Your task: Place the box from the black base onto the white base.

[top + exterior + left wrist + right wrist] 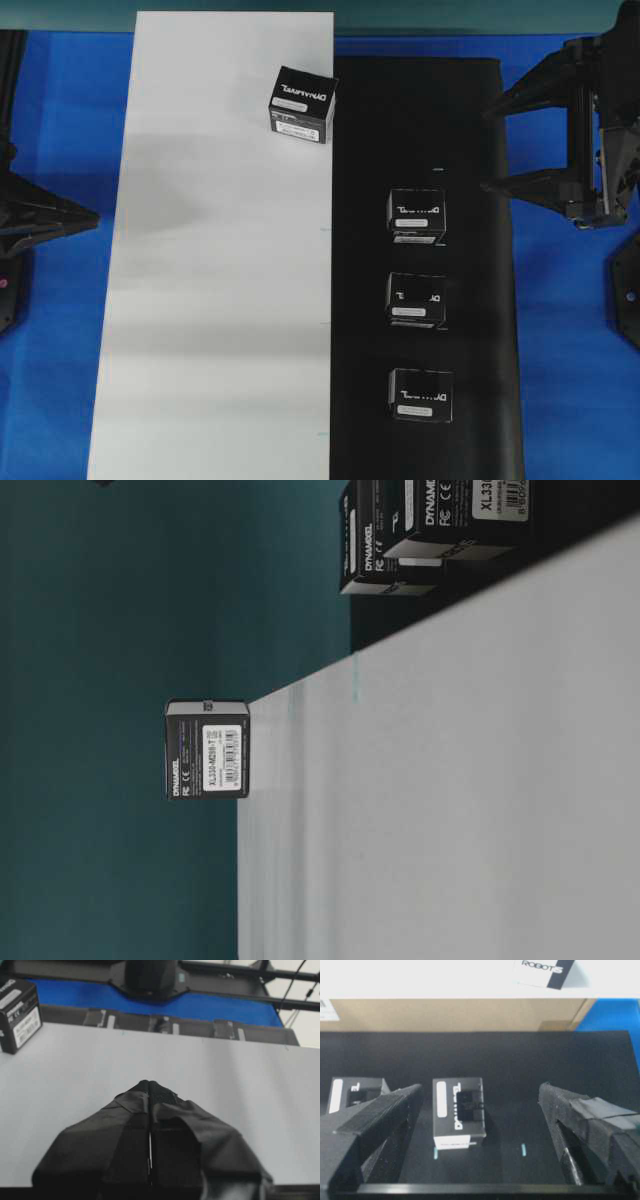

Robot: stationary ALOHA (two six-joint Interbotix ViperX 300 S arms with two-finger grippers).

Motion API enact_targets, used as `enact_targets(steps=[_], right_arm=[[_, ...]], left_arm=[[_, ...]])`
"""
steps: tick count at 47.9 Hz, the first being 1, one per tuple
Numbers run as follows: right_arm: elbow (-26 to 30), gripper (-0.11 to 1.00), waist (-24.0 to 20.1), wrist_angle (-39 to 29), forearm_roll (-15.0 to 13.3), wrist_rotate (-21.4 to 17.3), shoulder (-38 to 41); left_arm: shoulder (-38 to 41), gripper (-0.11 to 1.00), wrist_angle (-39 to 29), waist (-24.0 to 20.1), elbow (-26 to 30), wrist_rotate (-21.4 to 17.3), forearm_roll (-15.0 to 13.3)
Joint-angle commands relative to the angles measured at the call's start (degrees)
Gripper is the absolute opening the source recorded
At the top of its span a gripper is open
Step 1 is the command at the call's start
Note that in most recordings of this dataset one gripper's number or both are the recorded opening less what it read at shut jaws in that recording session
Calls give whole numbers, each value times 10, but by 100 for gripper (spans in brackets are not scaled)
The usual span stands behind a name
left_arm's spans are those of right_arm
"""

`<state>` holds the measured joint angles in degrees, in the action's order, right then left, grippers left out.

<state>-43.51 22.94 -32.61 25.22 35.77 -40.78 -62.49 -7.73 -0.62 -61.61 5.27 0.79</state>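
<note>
A blue table carried two long boards side by side: the white base on the overhead view's left half and the black base butted against its right edge. One box sat on the white base at about 1 o'clock on that board, tilted slightly and just beside the seam with the black mat. Three look-alike boxes lay in a column on the black base: the upper box near its centre, the middle box just toward 6 o'clock, and the lower box further down.

The right gripper hovered at the black base's 2 o'clock edge, its jaws spread wide and holding nothing; its wrist camera framed the upper box between the two fingers.

The left gripper hung just left of the white base with its taped fingers pressed together, nothing between them, while the box on the white base sat at 10 o'clock in its wrist view.
</note>
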Motion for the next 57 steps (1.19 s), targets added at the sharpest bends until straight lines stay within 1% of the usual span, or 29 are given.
enact_targets(steps=[1,15,57], right_arm=[[2,99,-3,8,3,-5,-1],[-1,99,-5,8,3,-11,-3],[-8,99,-6,15,3,-11,-9]], left_arm=[[3,-6,3,-1,14,0,2],[3,-6,3,-1,15,1,2],[4,-6,3,-1,15,0,2]])
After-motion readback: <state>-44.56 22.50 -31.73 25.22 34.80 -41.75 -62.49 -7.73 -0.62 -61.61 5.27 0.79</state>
